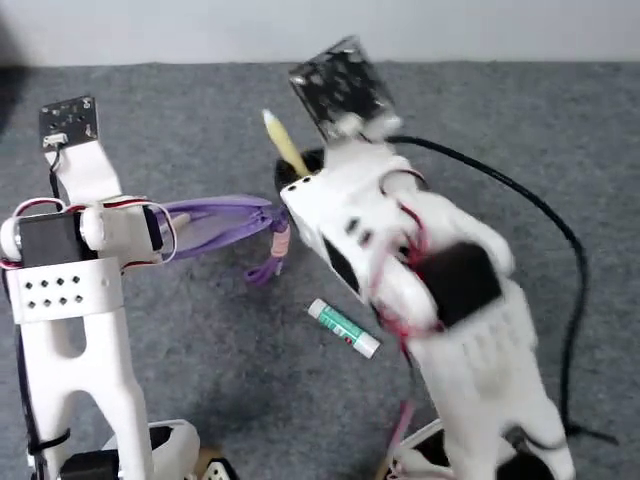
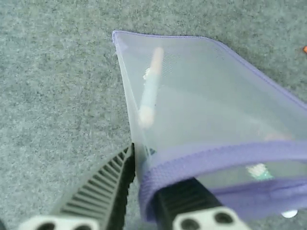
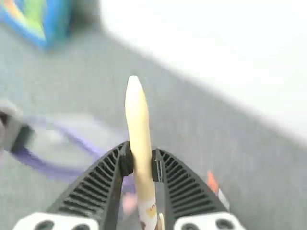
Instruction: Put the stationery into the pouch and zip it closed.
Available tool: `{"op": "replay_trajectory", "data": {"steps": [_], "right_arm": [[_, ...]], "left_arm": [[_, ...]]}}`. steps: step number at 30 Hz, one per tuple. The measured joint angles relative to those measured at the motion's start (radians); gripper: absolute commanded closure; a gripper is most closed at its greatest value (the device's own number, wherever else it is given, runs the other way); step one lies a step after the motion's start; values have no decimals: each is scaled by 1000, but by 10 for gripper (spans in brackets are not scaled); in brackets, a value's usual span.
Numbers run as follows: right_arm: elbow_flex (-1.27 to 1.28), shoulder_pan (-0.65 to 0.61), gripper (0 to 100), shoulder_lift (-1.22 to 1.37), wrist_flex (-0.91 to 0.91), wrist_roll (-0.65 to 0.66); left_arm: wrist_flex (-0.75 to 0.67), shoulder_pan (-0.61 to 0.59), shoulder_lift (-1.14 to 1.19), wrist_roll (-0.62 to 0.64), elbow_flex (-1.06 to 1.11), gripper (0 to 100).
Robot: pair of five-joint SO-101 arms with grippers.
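Now your left gripper (image 2: 146,175) pinches the pouch (image 2: 206,96) at its rim, 1 blurred pen (image 2: 151,86) inside. Your right gripper (image 3: 140,162) clamps a pencil (image 3: 136,120) near the pouch, lower end hidden. A glue stick (image 1: 343,327) lies near the pouch.

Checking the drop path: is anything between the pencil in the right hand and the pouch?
Nothing visible does. The pencil in the right hand is near the free end of the pouch held by the left hand; the glue stick lies apart on the carpet.
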Motion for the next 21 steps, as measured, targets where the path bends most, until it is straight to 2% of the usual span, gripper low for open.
{"op": "replay_trajectory", "data": {"steps": [6,11,14,17,21], "right_arm": [[0,-89,991,-149,-17,-12],[32,-100,991,-282,104,-15],[107,-97,991,-367,101,-17],[216,-100,991,-428,-3,-18],[417,-98,991,-457,-267,-18]], "left_arm": [[0,0,0,0,0,988],[0,0,0,0,0,988],[0,0,0,0,0,988],[0,0,0,0,0,988],[-18,0,0,0,0,988]]}}
